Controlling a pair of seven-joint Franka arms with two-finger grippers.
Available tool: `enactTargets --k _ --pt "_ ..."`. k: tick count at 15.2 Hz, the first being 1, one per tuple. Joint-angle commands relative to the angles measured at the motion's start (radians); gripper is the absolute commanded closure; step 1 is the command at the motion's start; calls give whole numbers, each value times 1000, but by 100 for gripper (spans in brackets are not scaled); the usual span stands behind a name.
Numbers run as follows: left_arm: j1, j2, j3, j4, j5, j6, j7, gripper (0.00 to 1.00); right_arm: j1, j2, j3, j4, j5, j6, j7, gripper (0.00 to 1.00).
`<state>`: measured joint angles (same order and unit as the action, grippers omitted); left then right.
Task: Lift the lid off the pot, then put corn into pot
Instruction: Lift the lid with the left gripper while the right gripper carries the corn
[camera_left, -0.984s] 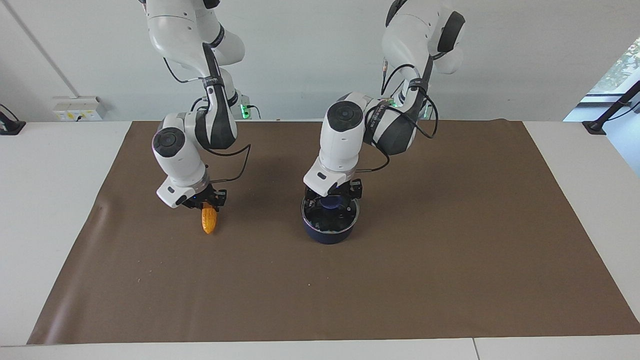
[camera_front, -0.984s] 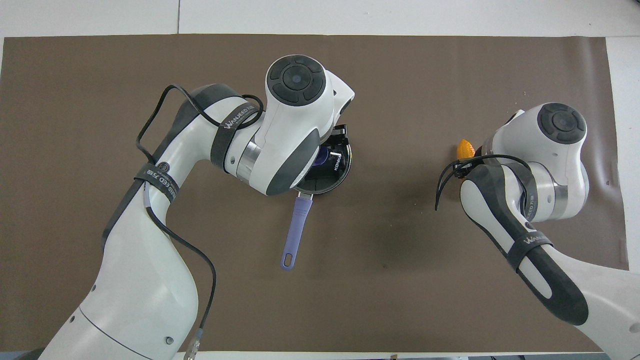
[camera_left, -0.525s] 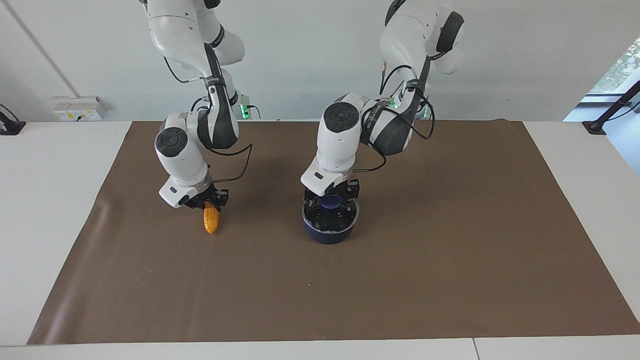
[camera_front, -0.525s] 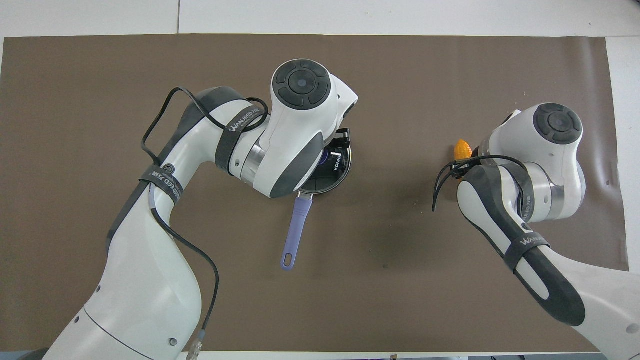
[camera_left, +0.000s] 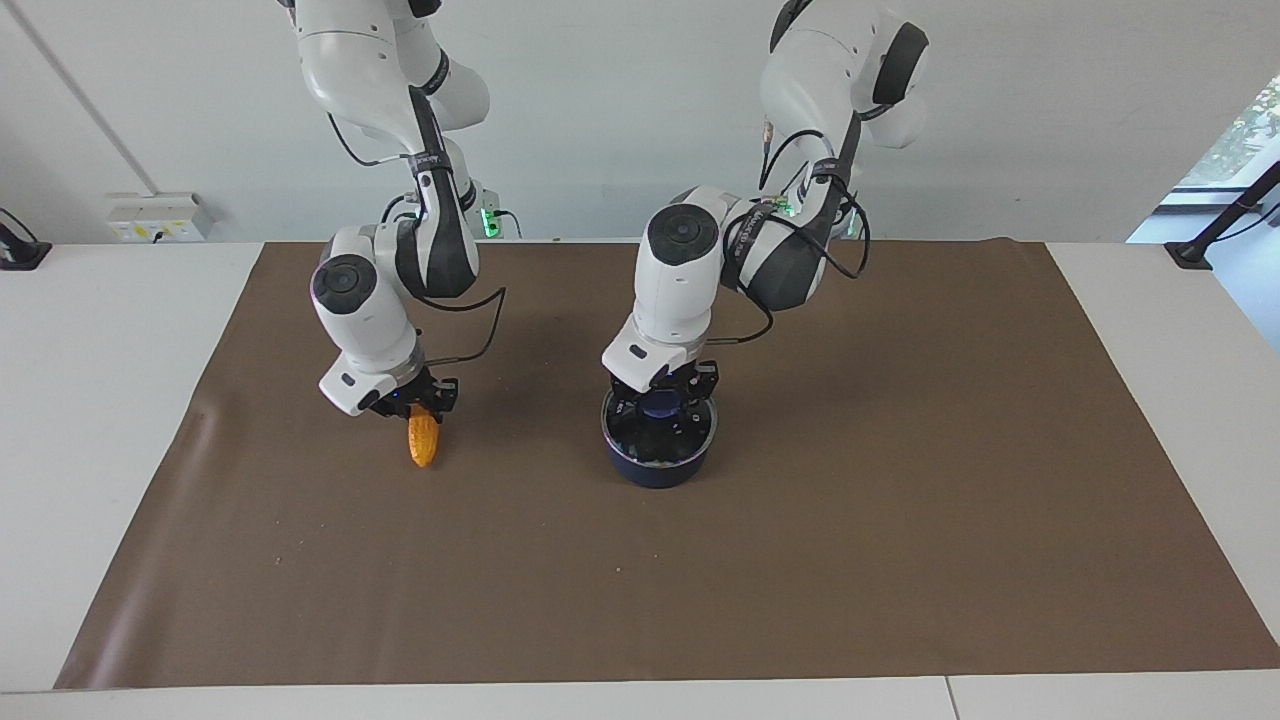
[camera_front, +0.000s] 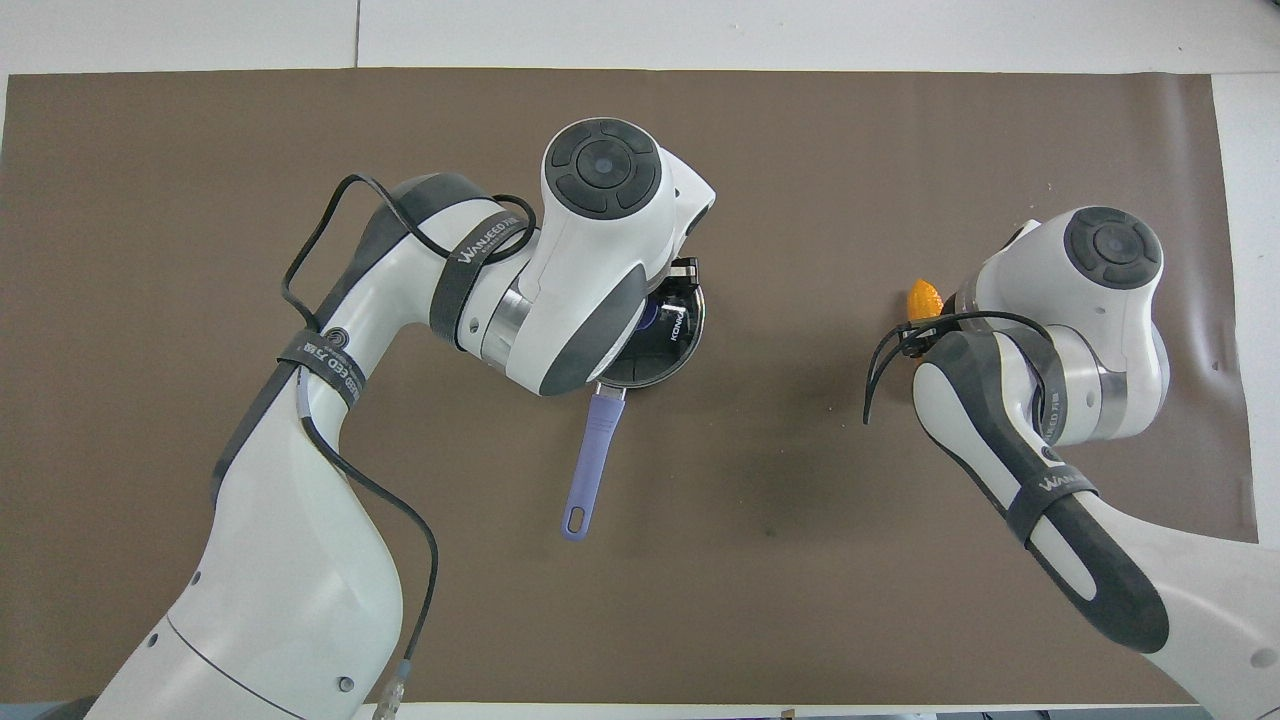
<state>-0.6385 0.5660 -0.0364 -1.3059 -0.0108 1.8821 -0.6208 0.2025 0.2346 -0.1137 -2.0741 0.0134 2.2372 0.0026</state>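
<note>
The dark blue pot (camera_left: 655, 470) stands mid-table, its long blue handle (camera_front: 592, 460) pointing toward the robots. The glass lid (camera_left: 690, 432) sits at the pot's rim. My left gripper (camera_left: 661, 398) is down on the lid with its fingers either side of the blue knob (camera_left: 662, 404), shut on it. In the overhead view the left wrist covers most of the lid (camera_front: 672, 345). My right gripper (camera_left: 417, 408) is shut on one end of the yellow-orange corn (camera_left: 423, 440), which is held about level, tip away from the robots, low over the mat toward the right arm's end; the corn's tip shows overhead (camera_front: 922, 298).
A brown mat (camera_left: 800, 560) covers the table's middle, with white table (camera_left: 90, 400) at both ends. A power socket box (camera_left: 155, 215) sits by the wall at the right arm's end.
The right gripper has held the corn almost still. The left arm has barely moved at the lid; the pot has not moved.
</note>
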Motion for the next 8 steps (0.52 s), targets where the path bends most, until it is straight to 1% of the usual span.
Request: enactTargets --k 1,3,4,5,6,7,8 --pt "2 -52 13 0 -1 -82 1 100 -2 9 3 14 0 -8 13 100" --pt "57 -133 21 10 -58 -148 6 100 3 9 5 37 5 -19 11 100" --pt "110 -177 20 10 -66 -191 10 100 24 9 5 70 5 -54 13 100" --pt "169 -220 16 8 -66 -230 41 100 40 9 5 122 7 -109 13 100" --pt "230 -251 18 2 -69 -257 117 100 44 9 5 179 8 -173 16 100" --pt "291 -276 23 -13 -71 -291 204 100 58 9 18 260 16 -253 36 100" --pt "378 -290 21 -35 -69 -316 327 100 87 20 41 372 46 -346 100 100"
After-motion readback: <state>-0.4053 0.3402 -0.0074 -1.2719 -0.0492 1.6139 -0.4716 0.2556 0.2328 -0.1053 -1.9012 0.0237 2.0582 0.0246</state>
